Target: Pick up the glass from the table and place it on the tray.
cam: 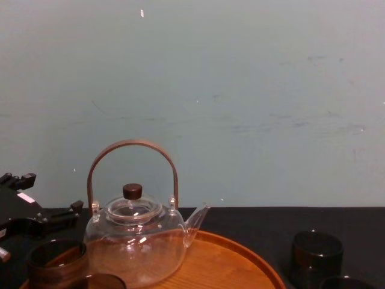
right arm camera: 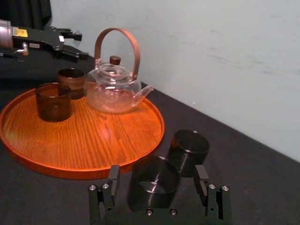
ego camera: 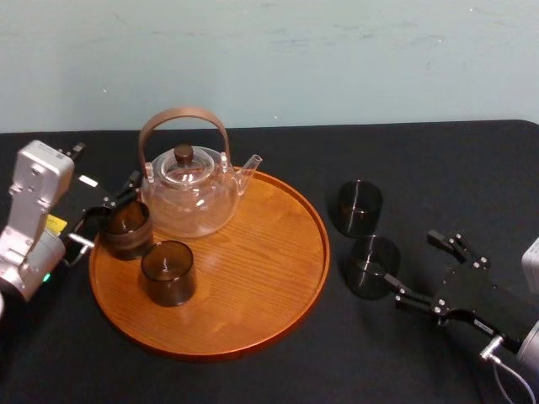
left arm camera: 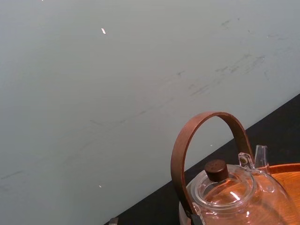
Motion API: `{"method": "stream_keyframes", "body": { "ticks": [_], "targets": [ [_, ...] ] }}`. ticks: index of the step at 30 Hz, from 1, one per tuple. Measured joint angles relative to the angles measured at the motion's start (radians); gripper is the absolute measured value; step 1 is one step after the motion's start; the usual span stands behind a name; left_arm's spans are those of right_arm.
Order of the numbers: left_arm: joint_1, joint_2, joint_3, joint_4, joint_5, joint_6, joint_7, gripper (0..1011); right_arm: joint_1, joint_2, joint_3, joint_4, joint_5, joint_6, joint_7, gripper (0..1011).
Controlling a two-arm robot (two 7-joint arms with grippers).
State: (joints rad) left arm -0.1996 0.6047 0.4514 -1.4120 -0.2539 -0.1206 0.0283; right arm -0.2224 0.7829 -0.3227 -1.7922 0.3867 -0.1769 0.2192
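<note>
Standing upright on the black surface (ego camera: 421, 168), just off the right rim of the tray (ego camera: 253, 278), the glass (ego camera: 373, 265) is dark, empty and not on the tray. The right hand (right arm camera: 157, 173) reaches in low from the robot's right, with its 2 fingers (right arm camera: 114, 180) apart, both still short of the glass. The right wrist view shows a gap between each finger and the glass wall, so nothing is clamped. A 2nd dark glass (ego camera: 360, 206) stands on the surface just behind the 1st, close to it and clear of the tray. The tray lies flat on the surface and carries 3 items. A clear teapot (ego camera: 189, 198) with a brown hoop handle and dark lid knob sits at its rear left, spout pointing to the robot's right. A brownish glass (ego camera: 126, 229) sits at the left rim, just in front of the teapot. A dark glass (ego camera: 168, 271) stands just in front of that one. The left hand (ego camera: 108, 210) is at the tray's left edge beside the teapot, raised above the brownish glass, fingers apart and holding nothing. A pale wall (ego camera: 337, 59) closes off the far edge of the surface.
</note>
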Motion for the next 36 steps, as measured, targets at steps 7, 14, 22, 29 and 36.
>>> {"method": "stream_keyframes", "body": {
  "ticks": [7,14,22,29,36],
  "targets": [
    [0.000,0.000,0.000,0.000,0.000,0.000,0.000,1001,0.008,-0.014,0.002,0.013,0.020,0.030,0.039,1002],
    [0.000,0.000,0.000,0.000,0.000,0.000,0.000,1001,0.010,-0.027,0.013,0.027,0.035,0.060,0.067,1002],
    [0.000,0.000,0.000,0.000,0.000,0.000,0.000,1001,0.010,-0.044,0.024,0.041,0.035,0.076,0.085,1002],
    [0.000,0.000,0.000,0.000,0.000,0.000,0.000,1001,0.031,-0.070,0.026,0.075,0.032,0.110,0.106,1002],
    [0.000,0.000,0.000,0.000,0.000,0.000,0.000,1001,0.060,-0.100,0.029,0.108,0.029,0.136,0.122,1002]
  ]
}}
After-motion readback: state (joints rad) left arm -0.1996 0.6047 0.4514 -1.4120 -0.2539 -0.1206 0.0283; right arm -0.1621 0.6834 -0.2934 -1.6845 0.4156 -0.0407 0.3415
